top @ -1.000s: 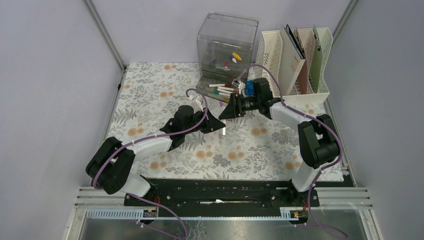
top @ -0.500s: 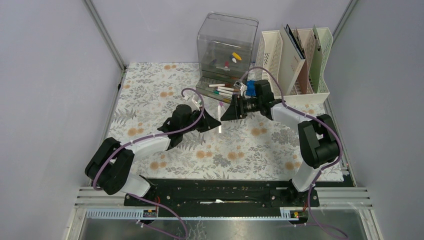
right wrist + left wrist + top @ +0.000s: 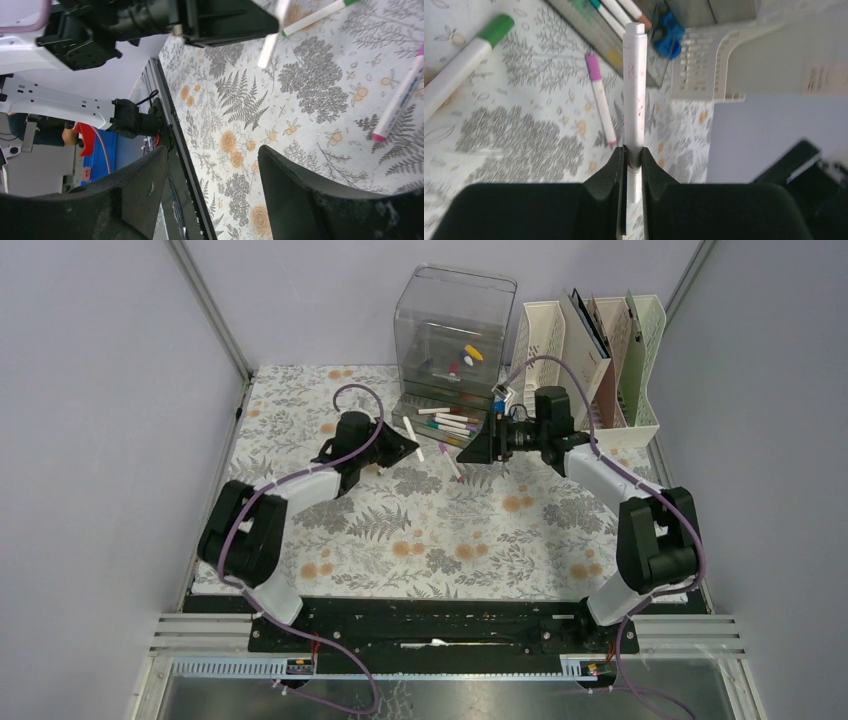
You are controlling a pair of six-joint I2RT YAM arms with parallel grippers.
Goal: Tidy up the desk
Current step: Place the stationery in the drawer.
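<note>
The desk (image 3: 450, 530) is a floral cloth top with a black rail at its near edge. My left gripper (image 3: 403, 447) is over the back left part of the desk. It is shut on a white marker (image 3: 634, 85) that points toward the clear organiser. The held marker also shows in the right wrist view (image 3: 271, 42). My right gripper (image 3: 472, 453) is open and empty, over the cloth, facing the left gripper (image 3: 225, 20). A purple-capped marker (image 3: 450, 460) lies on the cloth between the two grippers. A green-capped marker (image 3: 469, 60) lies under the left gripper.
A clear organiser box (image 3: 455, 330) stands at the back, with a front tray (image 3: 445, 420) holding several markers. White file holders (image 3: 590, 360) stand at the back right. A blue clip (image 3: 669, 40) lies by the tray. The black rail (image 3: 440, 615) runs along the near edge.
My left arm swung from the desk's middle to the back left, still holding the white marker. My right gripper drew back to the right. The purple-capped marker now lies on the cloth.
</note>
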